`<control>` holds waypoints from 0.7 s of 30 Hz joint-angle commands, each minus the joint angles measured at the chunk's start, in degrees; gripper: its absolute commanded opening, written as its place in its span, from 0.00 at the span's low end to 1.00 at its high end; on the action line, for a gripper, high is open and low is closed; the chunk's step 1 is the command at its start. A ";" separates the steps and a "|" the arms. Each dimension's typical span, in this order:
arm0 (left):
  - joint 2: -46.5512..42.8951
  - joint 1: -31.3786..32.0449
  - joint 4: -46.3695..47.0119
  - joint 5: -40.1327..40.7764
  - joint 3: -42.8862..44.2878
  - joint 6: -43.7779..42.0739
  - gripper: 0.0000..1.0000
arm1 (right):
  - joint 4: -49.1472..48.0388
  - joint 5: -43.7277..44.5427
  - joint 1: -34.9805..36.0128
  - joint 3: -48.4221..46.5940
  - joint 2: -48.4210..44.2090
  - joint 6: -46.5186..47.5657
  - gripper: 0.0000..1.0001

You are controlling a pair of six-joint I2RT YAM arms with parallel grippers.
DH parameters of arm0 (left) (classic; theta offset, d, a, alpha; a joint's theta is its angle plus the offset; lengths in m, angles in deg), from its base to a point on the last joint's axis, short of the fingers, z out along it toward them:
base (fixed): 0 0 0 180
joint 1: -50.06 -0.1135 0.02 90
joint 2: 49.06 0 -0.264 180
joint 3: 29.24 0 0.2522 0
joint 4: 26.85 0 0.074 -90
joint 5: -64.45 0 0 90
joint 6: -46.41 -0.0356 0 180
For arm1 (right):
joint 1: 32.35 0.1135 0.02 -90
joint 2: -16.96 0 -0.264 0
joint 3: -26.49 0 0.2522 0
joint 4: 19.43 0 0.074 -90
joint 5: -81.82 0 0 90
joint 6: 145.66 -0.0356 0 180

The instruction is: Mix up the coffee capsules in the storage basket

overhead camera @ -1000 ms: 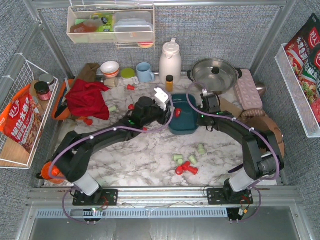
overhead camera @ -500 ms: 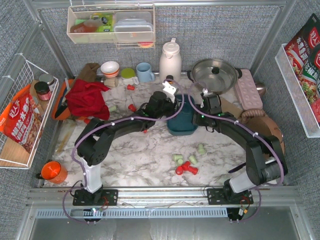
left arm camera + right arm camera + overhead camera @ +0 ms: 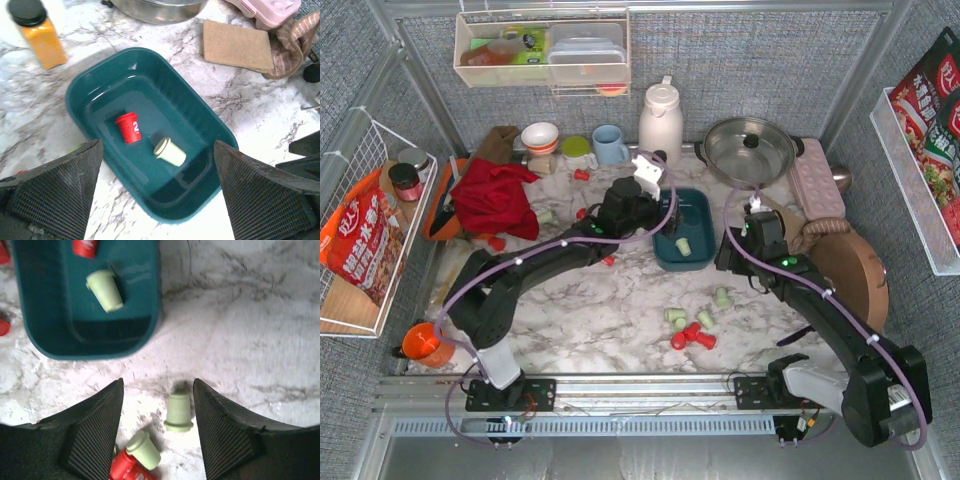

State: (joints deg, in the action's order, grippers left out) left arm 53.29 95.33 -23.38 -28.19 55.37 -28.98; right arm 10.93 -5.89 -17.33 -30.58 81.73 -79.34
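Only a red capsule (image 3: 128, 127) and a green capsule (image 3: 169, 152) are found in the basket (image 3: 80, 90), framed between the wide-spread fingers of the left gripper (image 3: 157, 147). Loose capsules (image 3: 179, 412) are seen uncollected on the table (image 3: 240, 340) between the parted, empty fingers of the right gripper (image 3: 157, 385).

White "2" on red capsule (image 3: 128, 127)
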 commanded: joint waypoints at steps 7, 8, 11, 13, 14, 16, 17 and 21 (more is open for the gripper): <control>-12.38 0.07 -16.14 9.23 -5.28 -4.53 0.99 | 4.73 -3.67 0.42 7.49 -0.54 -1.72 0.57; -12.91 0.07 -18.19 9.31 -5.24 -5.23 0.99 | 4.58 -3.91 0.58 7.98 0.24 -1.45 0.56; -14.26 0.07 -22.49 10.98 -5.80 -8.24 0.99 | 3.02 -4.57 1.08 9.56 2.78 -1.18 0.55; -14.89 0.07 -22.52 12.78 -7.43 -9.58 0.99 | 1.68 -5.08 1.50 10.22 4.41 -1.34 0.55; -15.19 0.07 -21.71 13.37 -8.46 -9.75 0.99 | 1.39 -4.96 2.00 10.19 5.34 -1.36 0.55; -15.49 0.11 -19.52 13.35 -10.32 -9.38 0.99 | 1.31 -3.79 2.85 9.82 6.90 -1.17 0.54; -15.51 0.08 -18.43 12.75 -11.02 -8.89 0.99 | 1.40 -3.25 3.21 9.48 7.53 -1.05 0.53; -15.34 0.11 -17.59 9.00 -10.94 -5.92 0.99 | 2.17 -1.33 3.95 8.60 8.44 -0.36 0.48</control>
State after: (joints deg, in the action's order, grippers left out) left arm 38.23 95.35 -42.81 -16.56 43.81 -37.15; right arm 13.73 -9.41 -13.85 -21.10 89.67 -80.28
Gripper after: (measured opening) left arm 0.992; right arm 0.507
